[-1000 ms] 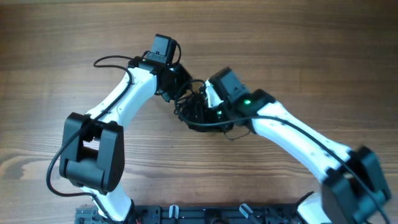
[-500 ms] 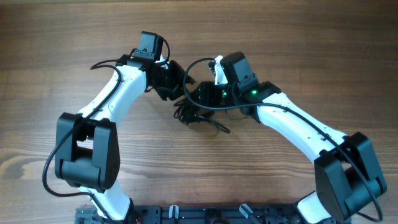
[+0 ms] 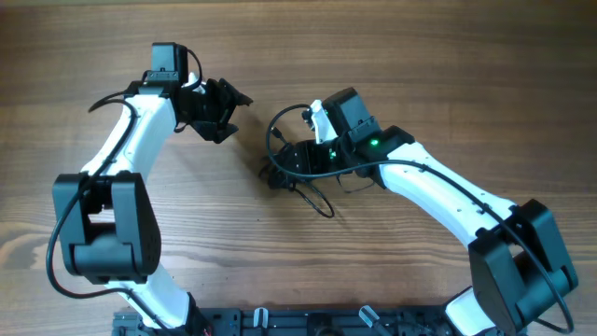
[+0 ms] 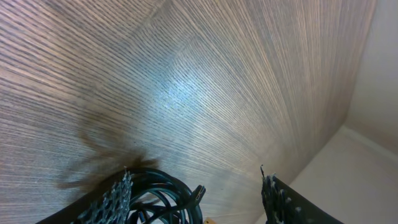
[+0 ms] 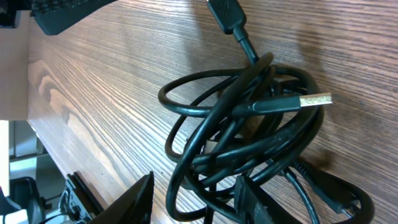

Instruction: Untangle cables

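The cables lie as a knotted bundle of thin black cords mid-table, with one plug end sticking out behind and a tail trailing toward the front. My right gripper is over the bundle. In the right wrist view its jaws are open, with several strands of the cables between them and a gold plug end sticking out. My left gripper is open and empty, apart from the bundle to its right. In the left wrist view the cables show low between its fingers.
The wooden table stretches all round the bundle. A black rail runs along the front edge between the arm bases. The table's edge and a pale floor show in the left wrist view.
My left gripper has pulled away from the bundle, back and to the left, and is now open. The right gripper stays at the bundle. A plug end and a tail have come loose.
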You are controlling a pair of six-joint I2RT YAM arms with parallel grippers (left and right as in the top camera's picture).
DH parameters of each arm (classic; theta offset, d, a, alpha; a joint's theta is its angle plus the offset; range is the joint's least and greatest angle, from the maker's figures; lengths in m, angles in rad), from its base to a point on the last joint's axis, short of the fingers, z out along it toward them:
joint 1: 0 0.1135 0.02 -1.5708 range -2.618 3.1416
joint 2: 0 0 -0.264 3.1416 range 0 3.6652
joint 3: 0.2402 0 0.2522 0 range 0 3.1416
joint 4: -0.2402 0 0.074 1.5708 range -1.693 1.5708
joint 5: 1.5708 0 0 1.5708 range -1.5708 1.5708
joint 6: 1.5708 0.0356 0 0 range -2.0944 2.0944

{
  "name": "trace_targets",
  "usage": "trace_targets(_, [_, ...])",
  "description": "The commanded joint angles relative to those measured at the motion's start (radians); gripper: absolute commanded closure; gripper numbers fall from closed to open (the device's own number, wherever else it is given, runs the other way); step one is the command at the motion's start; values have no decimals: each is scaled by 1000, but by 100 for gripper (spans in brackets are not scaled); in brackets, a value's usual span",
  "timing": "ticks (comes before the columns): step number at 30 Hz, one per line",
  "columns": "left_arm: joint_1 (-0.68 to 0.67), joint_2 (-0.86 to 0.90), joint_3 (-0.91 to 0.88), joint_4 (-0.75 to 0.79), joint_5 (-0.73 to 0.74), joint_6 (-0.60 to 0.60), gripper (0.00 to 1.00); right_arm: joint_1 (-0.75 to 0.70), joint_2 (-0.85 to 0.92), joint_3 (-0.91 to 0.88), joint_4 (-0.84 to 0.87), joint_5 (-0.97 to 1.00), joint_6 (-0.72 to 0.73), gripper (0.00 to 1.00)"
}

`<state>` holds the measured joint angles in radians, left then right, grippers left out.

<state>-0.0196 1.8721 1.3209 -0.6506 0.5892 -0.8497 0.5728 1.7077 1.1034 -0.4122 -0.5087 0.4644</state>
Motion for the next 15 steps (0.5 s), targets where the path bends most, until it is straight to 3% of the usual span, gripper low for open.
trace_targets(1, [-4, 10, 4, -5, -3, 35, 30, 11, 1, 53, -12, -5, -16, 48])
trace_targets(6, [-4, 10, 4, -5, -7, 35, 30, 77, 6, 53, -21, 134, 127, 48])
trace_targets(8, [-4, 10, 4, -8, -7, 35, 30, 102, 35, 53, -29, 188, 196, 61])
trace_targets(14, [-4, 10, 4, -29, -30, 36, 30, 108, 89, 58, -10, 195, 190, 83])
trace_targets(15, [-5, 10, 4, -32, -30, 36, 30, 106, 81, 74, -22, 185, 190, 92])
